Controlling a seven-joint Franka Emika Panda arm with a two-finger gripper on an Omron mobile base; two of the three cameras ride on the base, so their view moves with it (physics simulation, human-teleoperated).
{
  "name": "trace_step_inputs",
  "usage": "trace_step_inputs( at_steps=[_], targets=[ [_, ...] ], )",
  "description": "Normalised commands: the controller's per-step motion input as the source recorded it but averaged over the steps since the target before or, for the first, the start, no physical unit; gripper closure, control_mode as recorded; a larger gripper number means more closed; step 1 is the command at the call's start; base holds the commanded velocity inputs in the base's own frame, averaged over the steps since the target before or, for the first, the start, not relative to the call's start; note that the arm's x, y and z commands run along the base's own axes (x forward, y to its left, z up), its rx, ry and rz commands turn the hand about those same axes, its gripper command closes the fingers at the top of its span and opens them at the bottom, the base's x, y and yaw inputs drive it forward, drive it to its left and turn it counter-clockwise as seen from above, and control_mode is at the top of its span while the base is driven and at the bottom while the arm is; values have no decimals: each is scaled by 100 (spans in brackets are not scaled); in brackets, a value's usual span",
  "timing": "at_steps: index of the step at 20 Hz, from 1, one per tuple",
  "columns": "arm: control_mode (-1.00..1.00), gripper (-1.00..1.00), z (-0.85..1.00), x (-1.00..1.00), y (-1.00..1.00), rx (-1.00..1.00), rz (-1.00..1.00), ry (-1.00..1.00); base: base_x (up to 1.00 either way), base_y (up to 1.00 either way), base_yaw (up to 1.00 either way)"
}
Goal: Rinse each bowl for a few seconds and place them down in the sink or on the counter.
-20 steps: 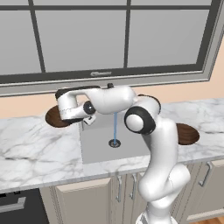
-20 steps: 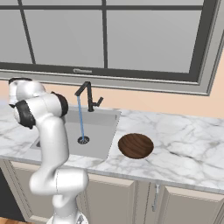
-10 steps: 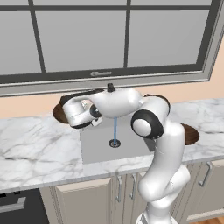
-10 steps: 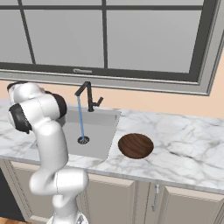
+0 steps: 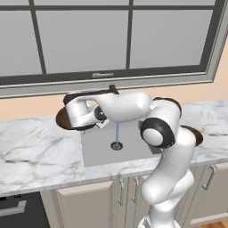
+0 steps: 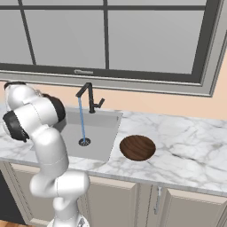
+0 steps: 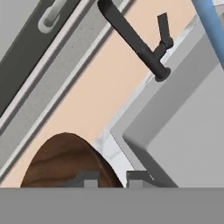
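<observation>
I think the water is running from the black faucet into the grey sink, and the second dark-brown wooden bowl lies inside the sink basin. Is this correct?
Not quite. Water does run from the black angular faucet into the grey rectangular sink, but the round dark-brown wooden bowl lies on the white marble counter to the right of the basin, as the right base view shows.

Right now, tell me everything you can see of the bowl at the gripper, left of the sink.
The held bowl is a shallow round dark-brown one with visible wood grain. The gripper is shut on its rim, lifting it clear of the counter at the sink's left edge, near the back wall. In the left base view it shows as a brown disc behind the hand. It is not under the water stream, which runs to the drain.
</observation>
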Motion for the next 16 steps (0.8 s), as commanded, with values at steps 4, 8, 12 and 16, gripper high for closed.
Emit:
trace_step_inputs(
  at_steps=[4,8,12,16],
  targets=[
    [-100,100,51,-21,2,-13,-26,0,0,0,0],
    [-100,100,32,-12,-11,-8,-32,0,0,0,0],
    [-100,100,27,-12,-11,-7,-32,2,0,0,0],
    [-100,100,16,-20,-8,-7,-29,5,0,0,0]
  ],
)
